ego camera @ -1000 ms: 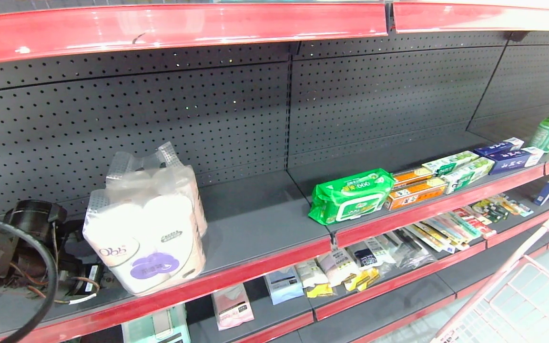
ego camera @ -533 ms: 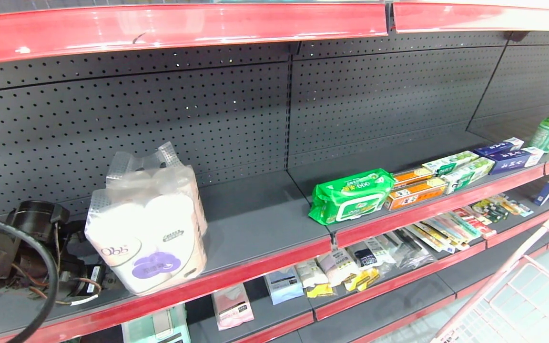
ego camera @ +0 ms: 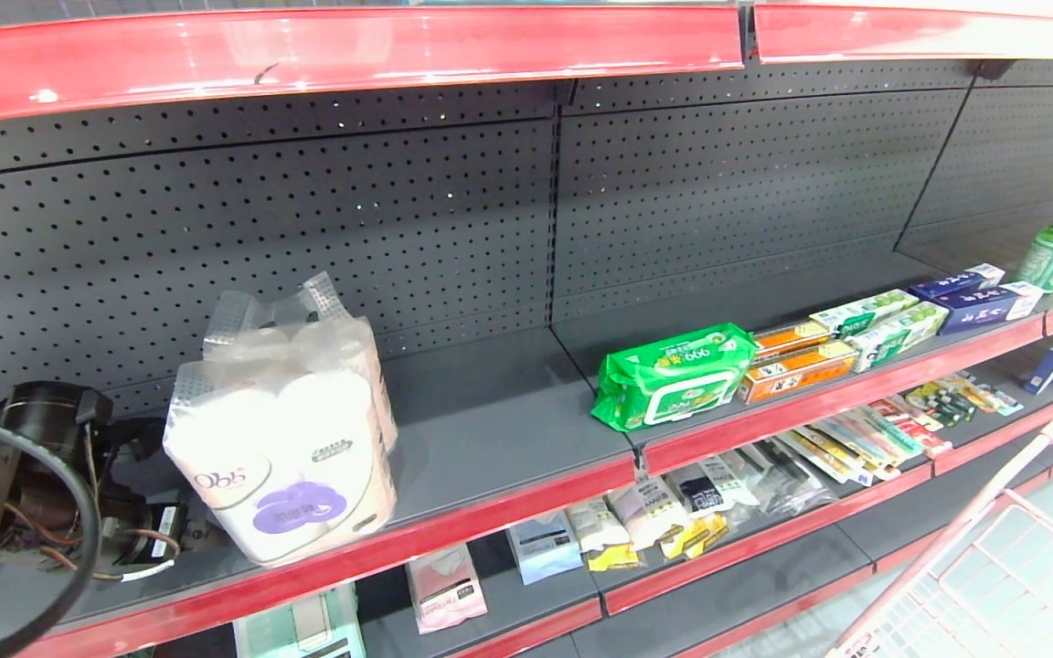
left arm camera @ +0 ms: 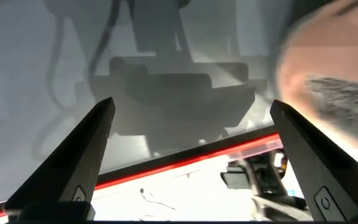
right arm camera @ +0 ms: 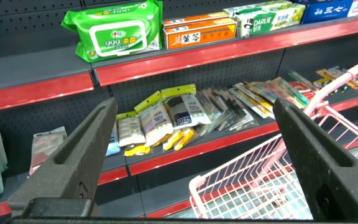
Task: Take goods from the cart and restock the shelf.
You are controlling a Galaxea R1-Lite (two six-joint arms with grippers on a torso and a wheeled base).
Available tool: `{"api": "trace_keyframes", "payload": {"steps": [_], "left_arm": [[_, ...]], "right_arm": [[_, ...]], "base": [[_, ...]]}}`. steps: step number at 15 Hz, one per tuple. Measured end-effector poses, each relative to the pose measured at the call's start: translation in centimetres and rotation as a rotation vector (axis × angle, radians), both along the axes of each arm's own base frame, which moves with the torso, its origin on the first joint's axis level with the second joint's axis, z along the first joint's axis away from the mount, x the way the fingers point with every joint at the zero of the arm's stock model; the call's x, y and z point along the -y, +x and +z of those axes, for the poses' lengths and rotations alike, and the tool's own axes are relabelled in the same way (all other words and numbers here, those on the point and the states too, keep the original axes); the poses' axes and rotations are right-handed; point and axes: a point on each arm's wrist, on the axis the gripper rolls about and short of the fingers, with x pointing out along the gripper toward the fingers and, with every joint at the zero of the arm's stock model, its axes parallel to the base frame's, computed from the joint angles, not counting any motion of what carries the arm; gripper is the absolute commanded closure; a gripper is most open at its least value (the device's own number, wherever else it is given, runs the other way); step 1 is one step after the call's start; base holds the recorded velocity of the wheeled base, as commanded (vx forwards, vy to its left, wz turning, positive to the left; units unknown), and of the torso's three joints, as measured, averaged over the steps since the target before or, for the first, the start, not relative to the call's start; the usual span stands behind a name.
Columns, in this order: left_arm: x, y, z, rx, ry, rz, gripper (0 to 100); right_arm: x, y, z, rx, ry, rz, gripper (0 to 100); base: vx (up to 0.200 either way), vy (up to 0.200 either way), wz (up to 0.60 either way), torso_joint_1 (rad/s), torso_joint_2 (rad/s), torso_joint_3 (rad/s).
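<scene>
Here, the toilet-roll pack (ego camera: 280, 448) stands upright on the shelf (ego camera: 490, 429), apparently already placed. Your left gripper (left arm camera: 192, 104) sits just beside the pack, on its left, jaws wide apart and holding nothing. Your right gripper (right arm camera: 194, 102), jaws apart and empty too, hangs well to the pack's right and lower, near the pink cart (right arm camera: 260, 180). This placing looks finished. Next, you need to draw the left arm clear without nudging the pack, then fetch another item from the cart.
</scene>
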Motion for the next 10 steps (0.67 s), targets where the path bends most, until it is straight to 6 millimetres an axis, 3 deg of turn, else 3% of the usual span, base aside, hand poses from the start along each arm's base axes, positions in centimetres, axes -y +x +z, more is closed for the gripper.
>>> {"api": "trace_keyframes", "payload": {"steps": [3, 10], "left_arm": [[-1.3, -0.3, 0.4, 0.02, 0.036, 0.008, 0], [-2.2, 1.8, 0.8, 0.143, 0.039, 0.067, 0]], "right_arm": [[0.0, 0.0, 0.0, 0.0, 0.0, 0.0, 0], [0.0, 0.0, 0.0, 0.0, 0.0, 0.0, 0]], "base": [[0.0, 0.0, 0.0, 0.0, 0.0, 0.0], [0.0, 0.0, 0.0, 0.0, 0.0, 0.0]]}}
